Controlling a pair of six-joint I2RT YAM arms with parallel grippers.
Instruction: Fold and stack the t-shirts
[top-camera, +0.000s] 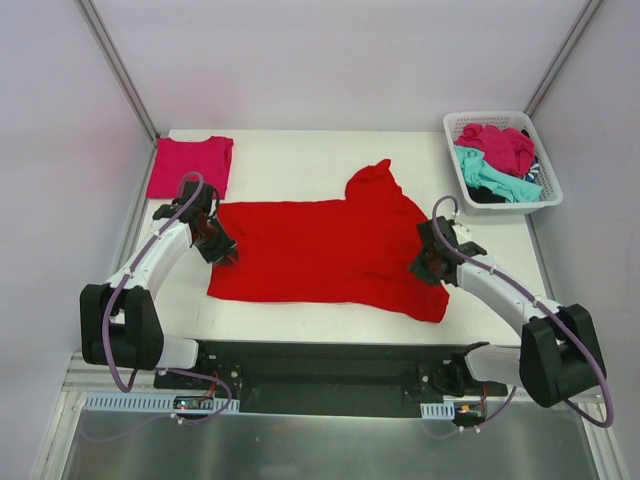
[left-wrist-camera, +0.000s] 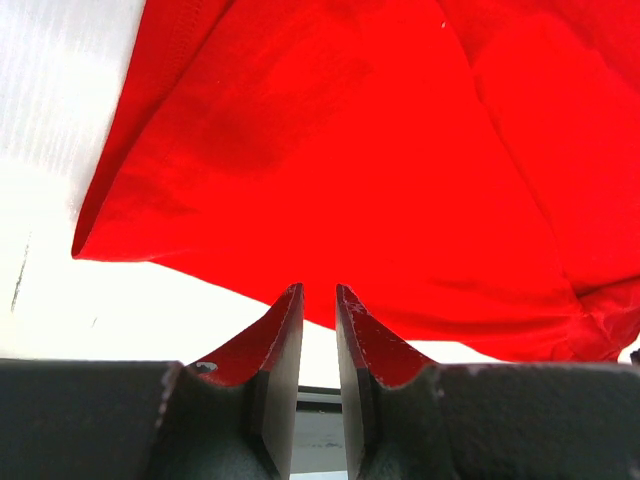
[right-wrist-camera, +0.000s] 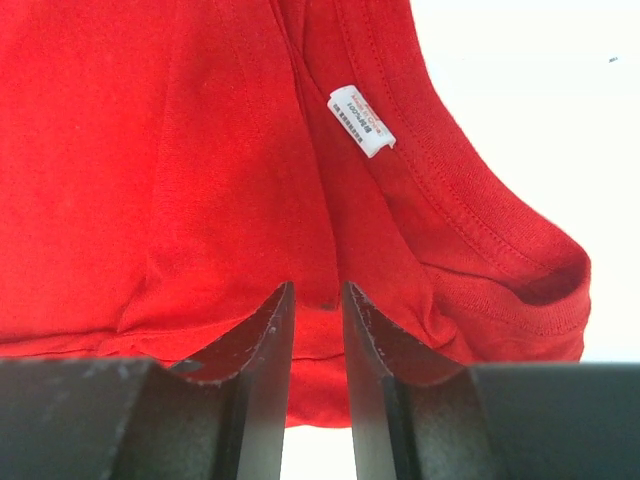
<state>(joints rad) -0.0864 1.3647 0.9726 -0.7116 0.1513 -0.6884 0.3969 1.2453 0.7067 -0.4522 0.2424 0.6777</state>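
White table (top-camera: 300, 150) is carrying everything; big red t-shirt (top-camera: 320, 250) is lying across its middle, mostly flat, one part doubled over toward the far edge, right side rumpled toward the near right corner; judging it mid-fold, not finished; white basket (top-camera: 455, 122) is sitting at the far right corner, holding unfolded shirts in a heap: a magenta one (top-camera: 497, 145), a teal one (top-camera: 495, 180), something dark (top-camera: 480, 195) underneath; magenta-pink t-shirt (top-camera: 190, 165) is lying folded at the far left corner, looking like the start of the stack; so one shirt is looking done, red one in hand, basket lot all left to do; left gripper (top-camera: 222, 250) is sitting at the red shirt's left edge, jaws showing only a narrow gap, tips at the hem, cannot tell if cloth is pinched; right gripper (top-camera: 428, 265) is over the shirt's right side by the collar, same narrow gap, red cloth showing through it, grip cannot be told either; small white label (right-wrist-camera: 362, 121) is showing inside the neck.
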